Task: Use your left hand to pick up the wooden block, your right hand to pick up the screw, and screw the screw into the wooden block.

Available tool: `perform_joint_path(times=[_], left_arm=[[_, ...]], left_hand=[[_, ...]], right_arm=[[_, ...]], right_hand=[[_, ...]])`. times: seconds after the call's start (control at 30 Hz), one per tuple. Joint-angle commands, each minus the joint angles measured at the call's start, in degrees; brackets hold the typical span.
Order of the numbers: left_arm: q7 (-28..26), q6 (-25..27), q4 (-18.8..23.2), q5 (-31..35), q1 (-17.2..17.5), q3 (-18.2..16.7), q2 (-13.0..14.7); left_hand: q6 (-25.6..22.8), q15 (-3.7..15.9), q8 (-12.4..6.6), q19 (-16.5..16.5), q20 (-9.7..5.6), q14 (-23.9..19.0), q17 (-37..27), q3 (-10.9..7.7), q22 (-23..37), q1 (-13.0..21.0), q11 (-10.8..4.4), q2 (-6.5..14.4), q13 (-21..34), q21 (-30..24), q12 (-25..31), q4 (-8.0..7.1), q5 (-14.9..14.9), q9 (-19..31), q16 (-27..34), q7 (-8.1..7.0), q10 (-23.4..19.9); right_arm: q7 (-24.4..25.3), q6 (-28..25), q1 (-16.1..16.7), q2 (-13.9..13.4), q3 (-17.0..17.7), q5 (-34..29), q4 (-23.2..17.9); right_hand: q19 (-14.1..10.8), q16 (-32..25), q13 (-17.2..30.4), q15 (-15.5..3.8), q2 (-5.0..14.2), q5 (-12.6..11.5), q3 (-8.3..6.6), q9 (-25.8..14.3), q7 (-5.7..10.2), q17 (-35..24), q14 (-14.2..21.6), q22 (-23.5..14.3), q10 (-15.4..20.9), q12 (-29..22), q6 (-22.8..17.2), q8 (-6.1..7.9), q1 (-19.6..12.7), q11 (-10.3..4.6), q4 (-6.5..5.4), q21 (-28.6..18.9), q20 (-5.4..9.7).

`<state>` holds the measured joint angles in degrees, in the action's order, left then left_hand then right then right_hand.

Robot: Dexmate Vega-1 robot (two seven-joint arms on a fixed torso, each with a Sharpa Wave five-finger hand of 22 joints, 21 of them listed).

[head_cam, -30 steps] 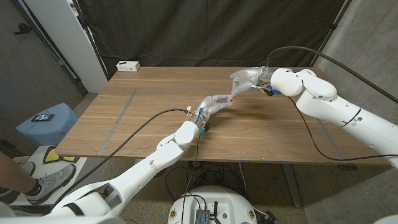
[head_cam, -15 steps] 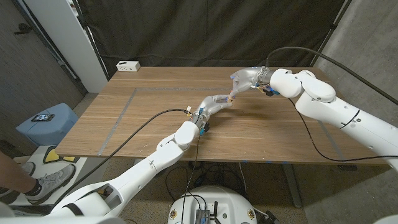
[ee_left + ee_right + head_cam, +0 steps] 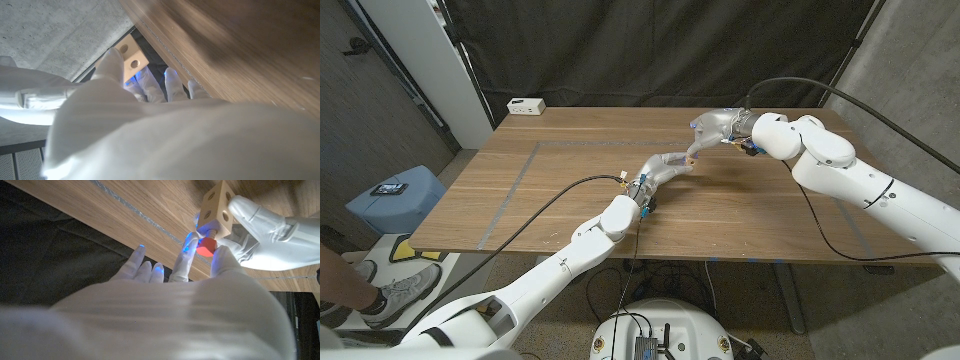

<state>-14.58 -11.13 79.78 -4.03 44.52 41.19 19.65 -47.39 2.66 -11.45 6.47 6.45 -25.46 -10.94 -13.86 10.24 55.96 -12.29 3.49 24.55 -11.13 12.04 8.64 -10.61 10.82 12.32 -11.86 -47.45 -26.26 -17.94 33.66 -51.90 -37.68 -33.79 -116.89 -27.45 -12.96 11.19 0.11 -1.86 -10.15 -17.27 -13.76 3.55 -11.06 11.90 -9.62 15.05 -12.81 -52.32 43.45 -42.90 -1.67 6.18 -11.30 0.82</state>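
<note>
My left hand (image 3: 670, 163) holds the wooden block (image 3: 217, 209) above the middle of the table; the block is light wood with round holes (image 3: 131, 54). My right hand (image 3: 713, 128) pinches the screw (image 3: 205, 245), which has a red head, between thumb and a finger. The screw's shaft meets one face of the block. In the head view the two hands meet at the table's far middle, and the block and screw are too small to make out there.
The wooden table (image 3: 570, 180) carries a grey tape outline (image 3: 525, 170) on its left half. A small white box (image 3: 526, 105) sits at the far left corner. A person's shoe (image 3: 405, 290) shows at the lower left, off the table.
My right arm has shifted slightly toward the left hand. The left arm stays as it was.
</note>
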Motion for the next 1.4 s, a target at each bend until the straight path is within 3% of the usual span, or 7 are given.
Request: perform_joint_path(times=[0.03,0.33,0.73,0.93,1.03,1.4], left_arm=[[-0.1,0.0,0.2,0.0,0.2,-0.1,0.1],[-0.2,0.0,0.3,0.1,0.3,0.0,0.1],[-0.3,0.0,0.2,0.2,0.2,-0.1,0.0],[-0.3,0.0,0.2,0.1,0.2,-0.1,0.0],[-0.3,0.0,0.2,0.1,0.2,-0.1,0.0],[-0.5,-0.2,0.4,0.2,0.4,-0.1,0.1]], left_hand=[[-0.6,5.0,-0.29,0.0,0.38,-0.1,0.0,-0.18,0.2,0.1,-0.31,0.4,0.3,-0.5,0.1,-0.04,-0.2,0.2,-0.1,-0.09,-0.1],[-0.7,4.96,-0.31,0.1,0.28,-0.2,0.0,-0.16,0.2,0.1,-0.31,0.4,0.3,-0.5,0.1,-0.04,-0.2,0.2,-0.1,0.01,-0.1],[-0.7,4.85,-0.3,0.2,0.21,-0.2,0.0,-0.26,0.2,0.1,-0.3,0.6,0.3,-0.5,0.2,-0.09,-0.3,0.2,-0.1,-0.04,-0.2],[-0.8,4.83,-0.34,0.2,0.25,-0.3,0.0,-0.28,0.2,0.1,-0.29,0.5,0.3,-0.5,0.2,-0.08,-0.3,0.2,-0.1,0.11,-0.2],[-0.7,4.85,-0.32,0.2,0.22,-0.3,0.0,-0.31,0.2,0.2,-0.29,0.6,0.3,-0.5,0.1,-0.05,-0.3,0.2,-0.1,0.03,-0.2],[-0.8,4.87,-0.33,0.3,0.15,-0.3,0.0,-0.3,0.2,0.2,-0.29,0.5,0.3,-0.6,0.1,-0.04,-0.3,0.2,-0.1,-0.04,-0.2]], right_arm=[[-0.3,-1.0,0.2,0.4,-0.6,-1.9,-0.3],[-0.4,-1.6,0.4,0.6,-0.8,-3.5,-0.6],[0.1,-2.2,1.0,0.8,-0.5,-4.9,-0.9],[-0.6,-2.5,1.0,0.7,-0.4,-5.3,-1.2],[-1.0,-2.7,0.9,0.6,-0.3,-5.5,-1.4],[-1.9,-3.5,1.3,0.1,0.2,-5.7,-2.1]], right_hand=[[-0.7,-0.2,0.1,-0.07,0.08,0.0,0.27,0.1,-0.24,-0.1,0.6,0.0,1.0,-0.2,-1.1,0.37,0.9,0.05,-0.14,-0.3,-0.04],[-1.2,-0.1,0.0,-0.25,-0.52,-0.1,1.41,0.8,-0.83,-0.1,1.2,0.0,2.2,-0.2,-4.3,1.14,2.9,-0.06,-0.56,-0.2,0.07],[-1.9,0.1,0.0,-0.59,-3.69,-1.4,6.12,2.6,-1.83,-0.2,2.3,-0.1,4.7,0.1,-9.3,1.05,11.9,0.43,-3.59,0.1,-0.1],[-2.1,0.2,0.0,-0.56,-4.48,-1.8,7.27,2.8,-2.0,-0.2,2.4,-0.1,4.9,0.3,-9.1,0.43,14.0,0.7,-4.33,0.2,-0.09],[-2.1,0.4,0.0,-0.6,-4.8,-2.3,7.99,2.9,-1.98,-0.2,2.5,-0.1,4.9,0.5,-8.2,-0.33,15.2,2.03,-4.81,0.3,-0.03],[-2.1,0.7,0.0,-0.7,-4.83,-3.1,8.42,2.8,-2.03,-0.1,2.5,-0.1,4.9,0.8,-5.7,-1.71,15.6,2.65,-4.85,0.3,0.02]])
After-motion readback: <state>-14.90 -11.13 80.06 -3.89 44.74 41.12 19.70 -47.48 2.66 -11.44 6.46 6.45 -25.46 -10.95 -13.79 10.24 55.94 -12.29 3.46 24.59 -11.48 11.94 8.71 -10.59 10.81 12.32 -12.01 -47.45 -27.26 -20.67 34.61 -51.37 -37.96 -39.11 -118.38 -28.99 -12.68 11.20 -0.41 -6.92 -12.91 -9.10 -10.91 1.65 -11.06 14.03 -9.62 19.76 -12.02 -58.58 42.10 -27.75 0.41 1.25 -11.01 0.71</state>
